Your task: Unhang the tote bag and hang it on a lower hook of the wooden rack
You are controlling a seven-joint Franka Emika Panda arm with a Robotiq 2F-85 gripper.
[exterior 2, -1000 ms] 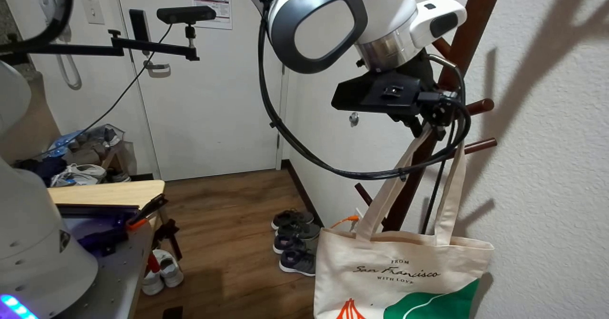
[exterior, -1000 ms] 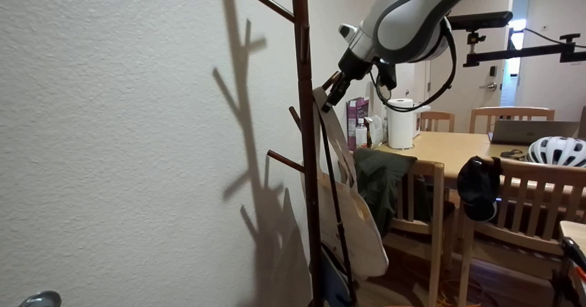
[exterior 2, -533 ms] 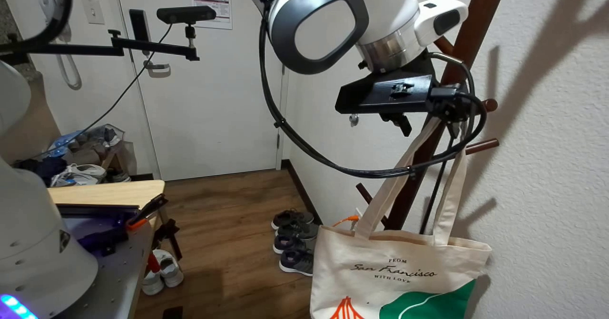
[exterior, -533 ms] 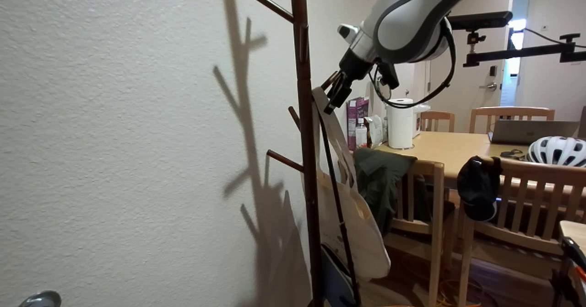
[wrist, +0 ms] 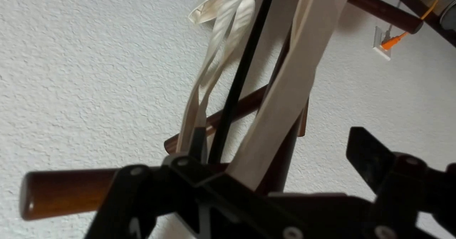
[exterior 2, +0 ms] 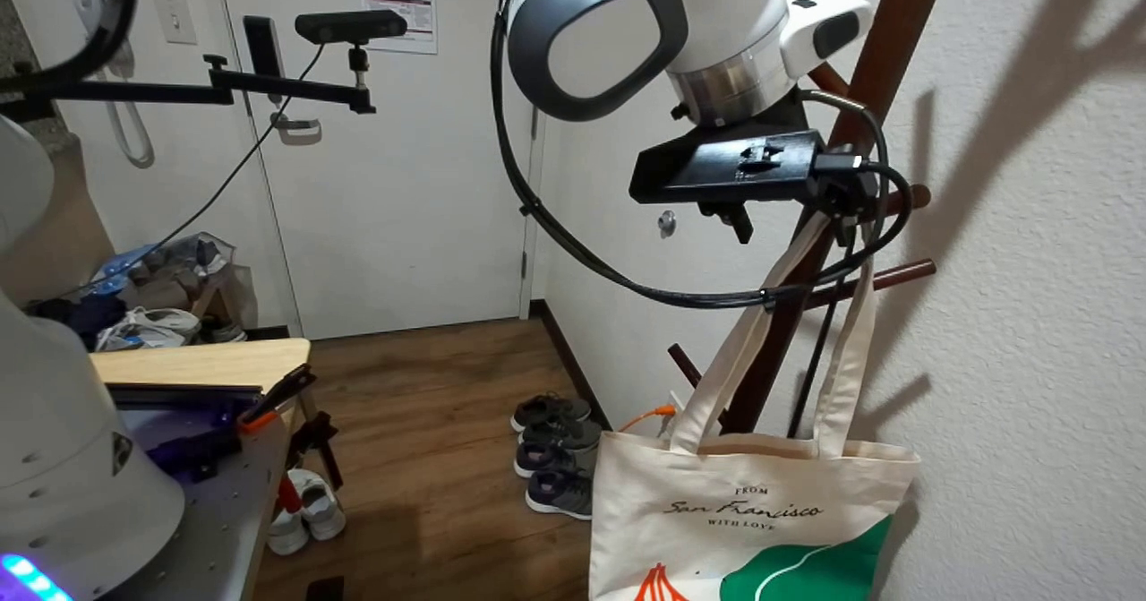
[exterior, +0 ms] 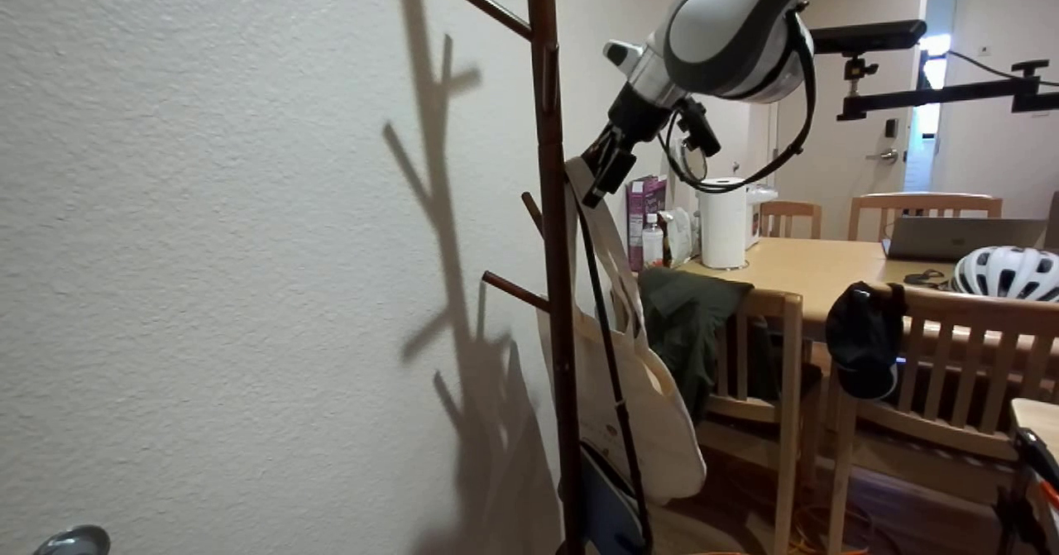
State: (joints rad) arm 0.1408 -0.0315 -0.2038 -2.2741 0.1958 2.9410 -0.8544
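Since a second ago the claw point(wrist: 279, 143) has spread its fingers point(wrist: 368, 157) wider, the arm point(exterior: 728, 42) above it has lifted slightly, and the tote bag point(exterior 2: 752, 511) has swung only a touch. We see the claw released: in the wrist view its fingers stand wide apart, pinching nothing that we can make out. Below the claw hangs the tote bag, its handles point(exterior 2: 723, 377) apparently looped over the near hook point(wrist: 67, 192) of the wooden rack point(exterior: 556, 307); that hook runs close behind the claw, whose body hides the crossing from us.

Our next move turns on the wide strap point(wrist: 288, 93), one run of those handles. It passes between the two fingers, its long axis slanting down and away from the claw toward the bag. A black strap point(wrist: 245, 68) also lies between them, just beside one finger, and the twisted straps point(wrist: 192, 114), the handles' other run, are partly hidden by that finger. Whether any of these touches the claw we cannot tell. We judge this to be the grasping step, with the unhanging not yet done. Closing straight in would probably catch the black strap too, so we would first ease the claw clear of it. The lower hook point(exterior 2: 895, 277), our likely goal, sits below the claw.
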